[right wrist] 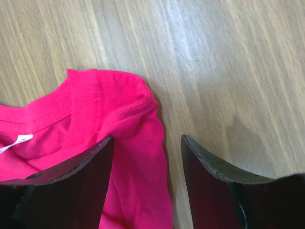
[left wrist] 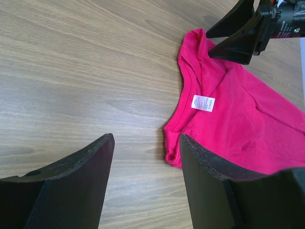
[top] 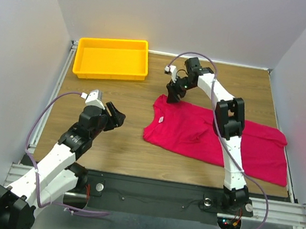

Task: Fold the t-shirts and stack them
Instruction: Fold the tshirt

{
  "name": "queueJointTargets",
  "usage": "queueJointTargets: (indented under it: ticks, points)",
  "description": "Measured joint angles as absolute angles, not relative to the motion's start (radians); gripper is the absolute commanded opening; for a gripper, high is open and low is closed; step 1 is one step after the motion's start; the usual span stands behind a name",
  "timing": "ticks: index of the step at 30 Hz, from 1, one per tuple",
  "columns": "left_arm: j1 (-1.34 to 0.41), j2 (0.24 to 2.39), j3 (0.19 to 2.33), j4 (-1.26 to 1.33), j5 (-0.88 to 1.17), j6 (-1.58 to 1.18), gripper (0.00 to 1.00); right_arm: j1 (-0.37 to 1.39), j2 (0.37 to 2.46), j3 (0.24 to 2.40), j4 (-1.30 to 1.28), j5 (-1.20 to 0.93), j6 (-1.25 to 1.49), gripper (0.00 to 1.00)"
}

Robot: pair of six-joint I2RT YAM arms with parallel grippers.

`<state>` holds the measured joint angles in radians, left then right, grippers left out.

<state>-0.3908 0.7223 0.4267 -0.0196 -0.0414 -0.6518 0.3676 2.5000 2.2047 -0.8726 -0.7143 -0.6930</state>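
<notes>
Pink t-shirt lies spread flat on the table, right of centre. Left claw hovers wide open, empty, near the collar. Right claw is open, straddling the shoulder edge, possibly touching cloth.

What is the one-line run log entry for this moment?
t-shirt: spread on table, unfolded | left end effector: open, apart from cloth | right end effector: open, over shoulder edge

1 t-shirt lies flat on the table, centre-right of the frame. The tray sits upper left. The right gripper is over the t-shirt's top-left corner; the left gripper is left of it, apart.
</notes>
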Motion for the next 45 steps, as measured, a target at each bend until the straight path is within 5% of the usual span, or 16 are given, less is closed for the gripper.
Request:
queueJointTargets:
  ticks: [8,11,14,28,45]
  points:
    - [-0.391,0.721,0.427,-0.021,-0.041,-0.652,0.68,0.396,2.488,2.178,-0.840,-0.683,-0.691,0.36]
    - [-0.391,0.714,0.427,-0.031,-0.041,-0.652,0.68,0.402,2.493,2.188,-0.838,-0.656,-0.658,0.12]
    - [-0.391,0.707,0.427,-0.039,-0.041,-0.652,0.68,0.403,2.503,2.206,-0.841,-0.641,-0.624,0.01]
    - [-0.391,0.731,0.427,-0.049,-0.041,-0.644,0.68,0.368,2.548,2.307,-0.699,-0.496,-0.306,0.01]
    - [-0.390,0.884,0.477,0.004,-0.019,-0.621,0.68,0.361,2.738,2.540,-0.171,0.144,0.025,0.01]
